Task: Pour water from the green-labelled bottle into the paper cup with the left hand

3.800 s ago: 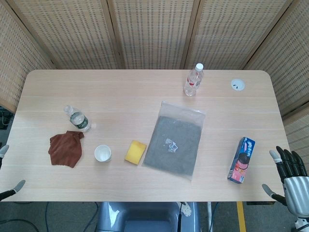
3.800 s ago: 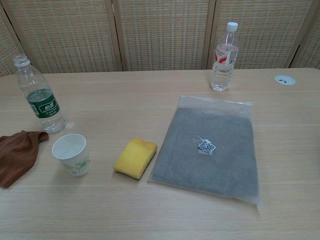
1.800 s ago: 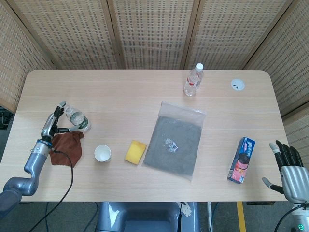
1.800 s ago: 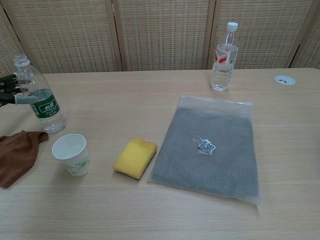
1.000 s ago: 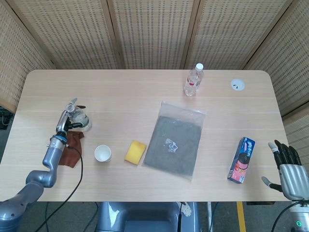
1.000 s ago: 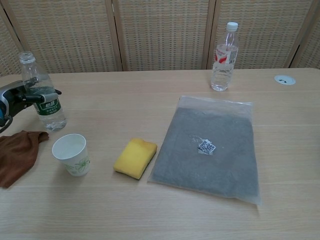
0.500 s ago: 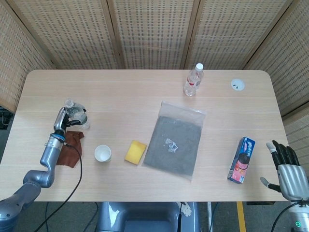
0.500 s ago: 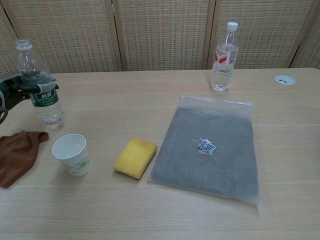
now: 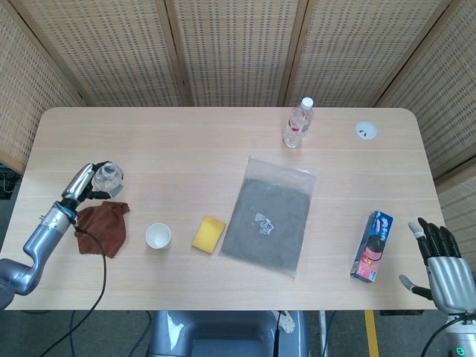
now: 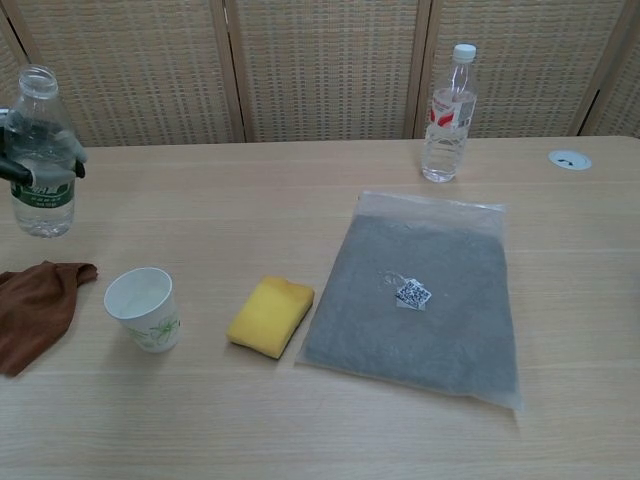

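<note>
While its fingers wrap the middle of the green-labelled bottle (image 10: 40,160), the left hand (image 9: 83,182) grips it upright and clear of the tabletop (image 9: 186,141) — in the chest view the bottle's base shows above the wood, its cap off and neck open. From the head camera the bottle sits at about nine o'clock on the tabletop, directly above the brown cloth (image 9: 100,227), which lies crumpled at roughly eight o'clock. Just to the right of the cloth stands the paper cup (image 10: 144,308), upright, near the front edge at about seven o'clock and well apart from the raised bottle. Next comes a yellow sponge (image 10: 270,316), then a grey pouch in a clear bag (image 10: 418,297) around the centre. A second bottle with a red label (image 10: 447,113) stands capped at twelve o'clock. Farther right lies a blue snack box (image 9: 372,246) at four o'clock. Off the tabletop's corner at five o'clock, the right hand (image 9: 440,271) holds nothing — fingers extended and apart.
</note>
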### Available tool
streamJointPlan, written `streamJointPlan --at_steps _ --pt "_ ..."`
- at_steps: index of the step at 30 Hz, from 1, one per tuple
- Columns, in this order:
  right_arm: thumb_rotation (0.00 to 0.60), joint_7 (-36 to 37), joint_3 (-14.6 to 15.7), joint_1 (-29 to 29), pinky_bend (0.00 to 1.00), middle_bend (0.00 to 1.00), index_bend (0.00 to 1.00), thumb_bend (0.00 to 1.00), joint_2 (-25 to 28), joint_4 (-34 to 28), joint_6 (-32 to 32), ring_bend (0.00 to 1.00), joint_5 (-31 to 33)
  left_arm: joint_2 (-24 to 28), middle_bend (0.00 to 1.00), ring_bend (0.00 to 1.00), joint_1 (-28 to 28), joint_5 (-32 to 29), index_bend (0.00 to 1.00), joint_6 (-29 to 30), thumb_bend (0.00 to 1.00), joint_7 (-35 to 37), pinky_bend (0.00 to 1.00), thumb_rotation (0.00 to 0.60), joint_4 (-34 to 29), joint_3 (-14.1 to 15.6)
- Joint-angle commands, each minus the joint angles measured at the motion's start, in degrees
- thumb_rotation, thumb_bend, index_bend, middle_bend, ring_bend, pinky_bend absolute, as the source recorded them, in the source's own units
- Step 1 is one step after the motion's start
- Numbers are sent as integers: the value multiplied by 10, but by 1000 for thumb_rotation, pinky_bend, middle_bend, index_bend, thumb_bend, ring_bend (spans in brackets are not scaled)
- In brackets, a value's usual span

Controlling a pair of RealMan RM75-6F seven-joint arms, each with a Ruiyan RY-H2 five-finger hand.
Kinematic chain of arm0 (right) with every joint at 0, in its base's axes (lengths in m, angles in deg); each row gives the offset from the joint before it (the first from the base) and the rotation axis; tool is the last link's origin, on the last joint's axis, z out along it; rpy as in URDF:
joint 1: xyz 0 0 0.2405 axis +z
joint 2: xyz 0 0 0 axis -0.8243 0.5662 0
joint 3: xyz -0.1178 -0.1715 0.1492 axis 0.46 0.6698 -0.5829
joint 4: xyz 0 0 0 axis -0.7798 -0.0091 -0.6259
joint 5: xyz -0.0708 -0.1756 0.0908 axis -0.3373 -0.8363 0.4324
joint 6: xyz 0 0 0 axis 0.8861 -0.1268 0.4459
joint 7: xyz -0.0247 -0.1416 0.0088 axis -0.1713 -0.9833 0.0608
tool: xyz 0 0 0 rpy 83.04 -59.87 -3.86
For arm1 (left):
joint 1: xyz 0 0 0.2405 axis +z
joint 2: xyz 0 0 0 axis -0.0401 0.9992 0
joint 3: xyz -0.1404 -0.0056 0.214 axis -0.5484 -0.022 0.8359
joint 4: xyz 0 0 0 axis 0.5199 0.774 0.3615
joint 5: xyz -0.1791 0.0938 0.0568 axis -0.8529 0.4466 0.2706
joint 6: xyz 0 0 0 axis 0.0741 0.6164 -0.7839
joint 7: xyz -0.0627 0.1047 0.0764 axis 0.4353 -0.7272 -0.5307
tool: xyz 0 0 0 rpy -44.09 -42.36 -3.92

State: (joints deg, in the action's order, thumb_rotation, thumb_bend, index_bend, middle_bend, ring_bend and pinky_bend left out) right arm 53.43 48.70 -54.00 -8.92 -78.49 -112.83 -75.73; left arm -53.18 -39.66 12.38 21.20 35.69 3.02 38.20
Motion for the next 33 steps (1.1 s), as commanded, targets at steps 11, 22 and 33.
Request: streamJointPlan --at_steps 11,22,33 --pt "600 -9 7 -7 0 0 0 0 1 -7 -17 0 -18 62 565 342 32 54 690 56 612 -292 347 600 -73 67" --pt "600 -6 7 -11 0 0 0 0 3 -6 -24 0 -22 63 568 342 30 61 711 53 612 -370 347 600 -85 81" --pt "600 -17 7 -11 0 0 0 0 -1 -7 -23 0 -22 52 568 342 18 63 711 34 612 -413 348 600 -73 89"
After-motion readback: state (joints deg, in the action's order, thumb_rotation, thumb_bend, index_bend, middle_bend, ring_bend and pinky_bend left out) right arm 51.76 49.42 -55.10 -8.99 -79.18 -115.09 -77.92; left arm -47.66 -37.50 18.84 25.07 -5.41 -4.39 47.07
